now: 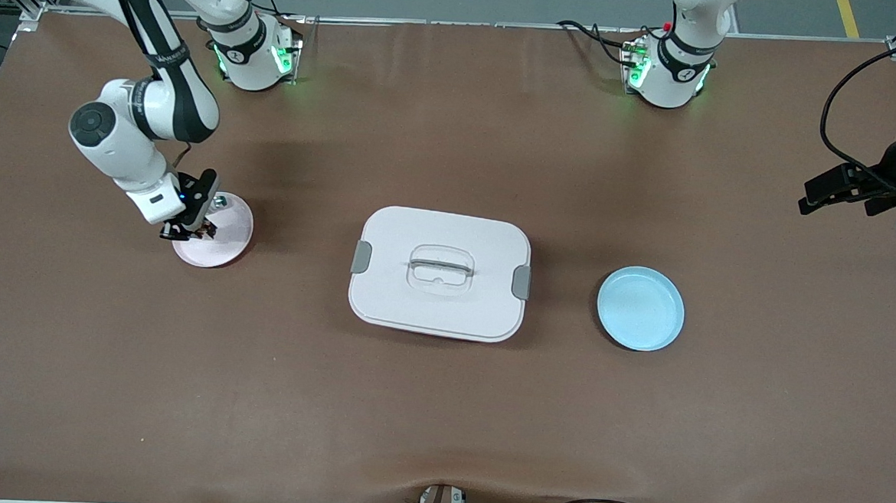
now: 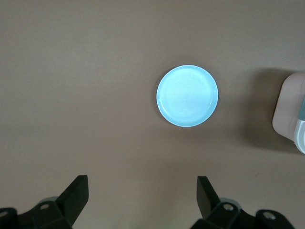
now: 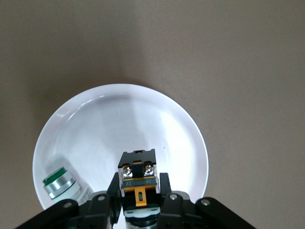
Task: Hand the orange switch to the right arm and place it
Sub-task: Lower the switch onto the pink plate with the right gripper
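The orange switch (image 3: 138,164), a small black block with two silvery screws and an orange middle, is clamped between the fingers of my right gripper (image 3: 139,185). That gripper (image 1: 188,230) is shut on it, low over the pinkish-white plate (image 1: 228,241) at the right arm's end of the table. I cannot tell whether the switch touches the plate (image 3: 124,119). My left gripper (image 1: 810,198) waits high over the left arm's end of the table. It is open (image 2: 141,186) with nothing between its fingers.
A small whitish-green part with a silvery end (image 3: 59,183) lies on the pinkish-white plate near its rim. A white lidded box (image 1: 392,294) with grey clips stands mid-table. Between it and the left arm's end lies an empty light-blue plate (image 1: 640,307), also below the left gripper (image 2: 187,95).
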Controlling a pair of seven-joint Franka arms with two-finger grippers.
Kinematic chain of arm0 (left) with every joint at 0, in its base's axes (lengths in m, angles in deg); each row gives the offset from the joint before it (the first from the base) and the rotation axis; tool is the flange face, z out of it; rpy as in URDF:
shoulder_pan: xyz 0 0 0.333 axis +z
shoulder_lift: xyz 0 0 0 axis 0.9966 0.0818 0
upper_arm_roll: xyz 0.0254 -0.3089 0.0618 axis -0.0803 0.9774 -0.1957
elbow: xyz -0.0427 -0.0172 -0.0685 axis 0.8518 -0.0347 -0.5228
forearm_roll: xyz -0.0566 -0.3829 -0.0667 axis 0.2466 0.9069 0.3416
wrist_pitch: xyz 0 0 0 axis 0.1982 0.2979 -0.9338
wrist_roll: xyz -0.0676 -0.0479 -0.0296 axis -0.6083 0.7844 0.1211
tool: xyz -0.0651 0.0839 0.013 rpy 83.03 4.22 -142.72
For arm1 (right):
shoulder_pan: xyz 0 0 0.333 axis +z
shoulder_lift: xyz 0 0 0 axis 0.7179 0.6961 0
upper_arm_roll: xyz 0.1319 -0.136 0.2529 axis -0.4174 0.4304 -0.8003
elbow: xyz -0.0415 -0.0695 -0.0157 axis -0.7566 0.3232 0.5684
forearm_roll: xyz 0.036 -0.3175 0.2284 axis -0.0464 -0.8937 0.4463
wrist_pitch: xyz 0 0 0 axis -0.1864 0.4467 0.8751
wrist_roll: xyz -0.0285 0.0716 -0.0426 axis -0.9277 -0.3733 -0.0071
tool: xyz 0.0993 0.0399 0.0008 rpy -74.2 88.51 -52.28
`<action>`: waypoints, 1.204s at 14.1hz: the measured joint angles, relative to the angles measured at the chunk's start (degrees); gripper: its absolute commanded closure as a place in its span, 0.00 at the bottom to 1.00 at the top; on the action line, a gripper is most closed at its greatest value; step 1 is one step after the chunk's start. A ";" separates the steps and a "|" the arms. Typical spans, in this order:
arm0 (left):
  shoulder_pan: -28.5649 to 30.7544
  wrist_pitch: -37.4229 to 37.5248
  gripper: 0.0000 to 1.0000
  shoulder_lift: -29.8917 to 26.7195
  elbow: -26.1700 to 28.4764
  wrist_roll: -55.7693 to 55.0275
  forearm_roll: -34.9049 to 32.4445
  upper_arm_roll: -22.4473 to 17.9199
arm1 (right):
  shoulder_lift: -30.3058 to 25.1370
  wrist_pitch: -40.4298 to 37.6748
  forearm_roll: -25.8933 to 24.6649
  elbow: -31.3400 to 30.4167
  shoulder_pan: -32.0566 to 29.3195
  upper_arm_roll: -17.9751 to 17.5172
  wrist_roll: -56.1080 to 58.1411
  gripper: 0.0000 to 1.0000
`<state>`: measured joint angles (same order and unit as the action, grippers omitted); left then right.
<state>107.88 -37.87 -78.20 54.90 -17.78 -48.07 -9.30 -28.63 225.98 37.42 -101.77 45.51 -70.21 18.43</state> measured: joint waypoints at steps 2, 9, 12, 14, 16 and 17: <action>0.00 0.00 0.00 -0.01 0.10 0.00 0.00 0.00 | 1.47 0.62 0.00 0.00 0.74 -0.23 0.00 1.00; -4.67 -0.10 0.00 -0.01 0.13 0.01 0.00 -4.28 | 2.82 0.79 0.00 -0.01 2.20 -0.29 -0.09 1.00; -16.03 -0.15 0.00 -0.02 0.13 0.02 0.00 -15.59 | 3.65 0.77 0.00 -0.09 2.05 -0.10 -0.12 1.00; -22.49 -0.43 0.00 -0.02 0.13 0.02 0.00 -22.06 | 4.22 0.76 0.00 -0.10 1.90 -0.02 -0.12 1.00; -25.52 -0.96 0.00 -0.02 0.13 0.02 0.00 -25.12 | 4.42 0.75 0.00 -0.11 1.87 -0.02 -0.12 1.00; -25.79 -1.42 0.00 -0.03 0.15 0.02 0.00 -25.39 | 4.42 0.74 0.00 -0.12 1.86 -0.02 -0.12 0.77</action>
<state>82.09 -39.30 -78.22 55.04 -17.75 -48.07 -34.69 -24.21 226.72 37.42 -101.89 47.38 -70.23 18.31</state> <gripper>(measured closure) 0.000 0.652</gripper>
